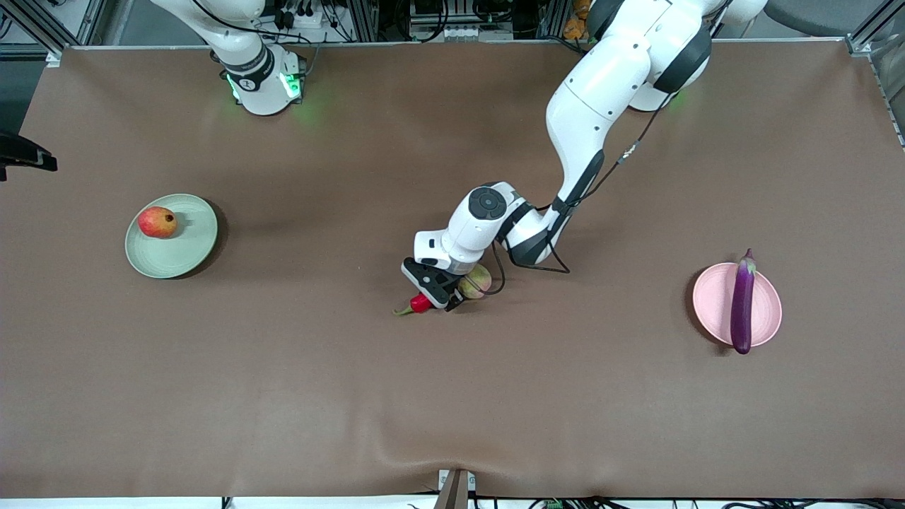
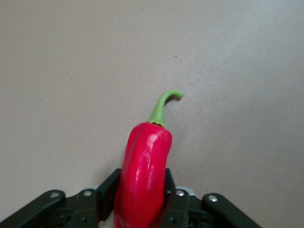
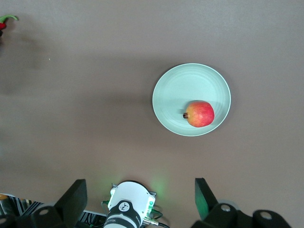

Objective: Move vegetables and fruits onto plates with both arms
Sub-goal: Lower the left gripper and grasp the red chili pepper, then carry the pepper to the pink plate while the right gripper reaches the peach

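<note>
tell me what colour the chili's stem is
Green; the chili's stem shows best in the left wrist view.

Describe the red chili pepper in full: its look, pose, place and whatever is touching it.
The red chili pepper is glossy and smooth, with a curved green stem at one end. It lies mid-table, beside the peach and nearer the front camera than it. The left gripper is closing on it, one finger against each side of its body, the stem end sticking out past the fingers. It still rests on the brown tablecloth.
</note>
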Action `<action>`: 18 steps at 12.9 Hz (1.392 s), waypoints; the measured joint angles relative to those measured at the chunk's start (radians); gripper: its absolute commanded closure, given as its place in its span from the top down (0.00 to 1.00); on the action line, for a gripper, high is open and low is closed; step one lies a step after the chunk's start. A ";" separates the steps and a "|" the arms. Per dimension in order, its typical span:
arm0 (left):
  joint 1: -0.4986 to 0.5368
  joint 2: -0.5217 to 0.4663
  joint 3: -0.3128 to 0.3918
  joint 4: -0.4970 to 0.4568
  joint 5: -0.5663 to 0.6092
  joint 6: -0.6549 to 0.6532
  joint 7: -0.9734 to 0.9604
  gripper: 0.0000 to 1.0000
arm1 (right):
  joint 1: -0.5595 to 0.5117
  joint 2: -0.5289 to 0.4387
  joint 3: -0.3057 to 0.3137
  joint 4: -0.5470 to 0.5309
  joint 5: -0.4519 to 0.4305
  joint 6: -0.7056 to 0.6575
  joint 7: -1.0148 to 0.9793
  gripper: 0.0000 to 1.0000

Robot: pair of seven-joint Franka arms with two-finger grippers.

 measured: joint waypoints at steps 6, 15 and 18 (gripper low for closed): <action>0.011 -0.084 0.002 0.020 0.000 -0.129 -0.010 0.26 | 0.037 0.000 0.006 0.002 0.053 0.006 0.096 1.00; 0.446 -0.398 -0.182 0.025 -0.034 -0.689 0.038 0.31 | 0.416 0.013 0.015 0.025 0.183 0.187 0.744 1.00; 0.677 -0.437 -0.230 0.020 -0.043 -0.832 0.039 0.28 | 0.486 0.047 0.014 0.024 0.226 0.265 0.844 1.00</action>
